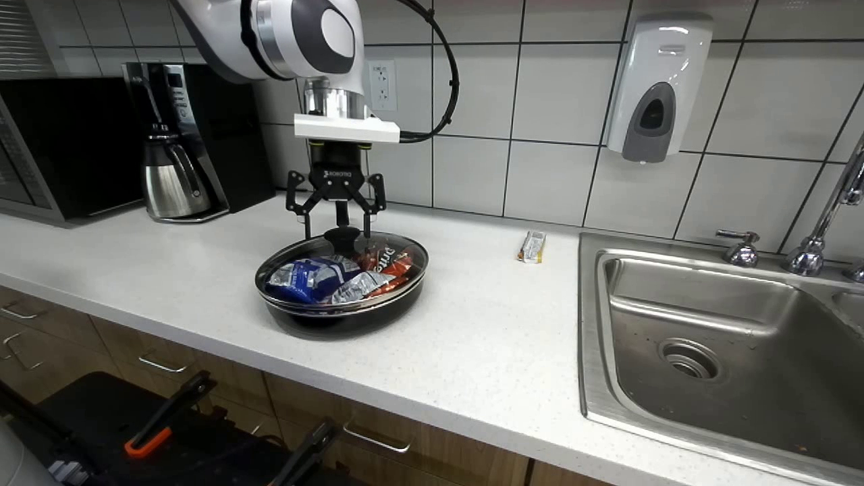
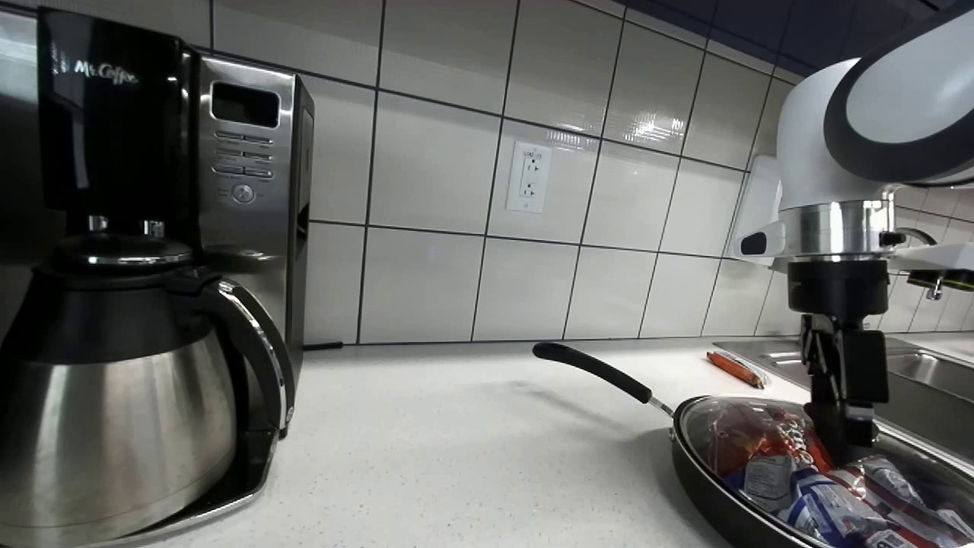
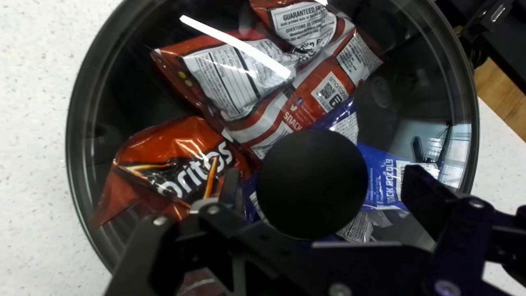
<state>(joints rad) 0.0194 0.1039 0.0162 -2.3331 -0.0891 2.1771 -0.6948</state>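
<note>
A claw (image 1: 337, 233) straddles a black knob (image 3: 312, 185), its fingers (image 3: 425, 189) apart and clear of it, gripping nothing. So the weight of the glass lid (image 3: 394, 119) appears to fall on the black pan (image 1: 337, 329), whose wall hems in bright snack bags (image 3: 176, 160). The pan stands on the table (image 1: 486, 324) between coffee maker (image 1: 223, 142) and sink (image 1: 592, 337), back from the front edge, its handle (image 2: 593, 367) angled toward the rear edge.
</note>
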